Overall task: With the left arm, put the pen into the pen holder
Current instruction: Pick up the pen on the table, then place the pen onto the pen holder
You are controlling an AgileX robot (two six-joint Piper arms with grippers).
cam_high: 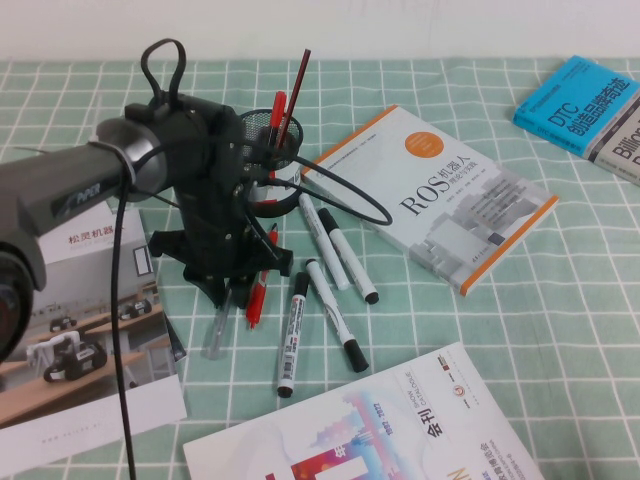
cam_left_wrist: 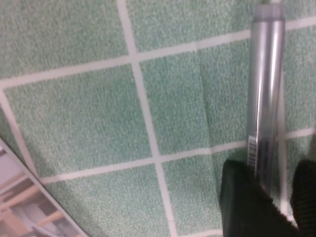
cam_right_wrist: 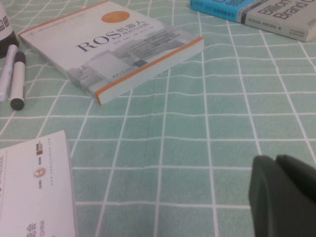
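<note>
The grey pen (cam_high: 215, 335) lies on the green checked cloth, left of the red pen (cam_high: 256, 300). My left gripper (cam_high: 226, 296) is down over its upper end. In the left wrist view the pen (cam_left_wrist: 266, 89) runs between the two black fingers (cam_left_wrist: 244, 202) of the left gripper (cam_left_wrist: 284, 197). The jaws stand open astride it, with a strip of cloth showing beside the pen. The black mesh pen holder (cam_high: 255, 130) stands just behind the arm with red pens in it. My right gripper (cam_right_wrist: 275, 165) is shut and empty, high over bare cloth.
White black-capped markers (cam_high: 335, 315) lie right of the red pen. The ROS book (cam_high: 440, 195) lies to the right and a blue book (cam_high: 585, 105) at the far right. Magazines lie at the left (cam_high: 80, 340) and front (cam_high: 380, 430).
</note>
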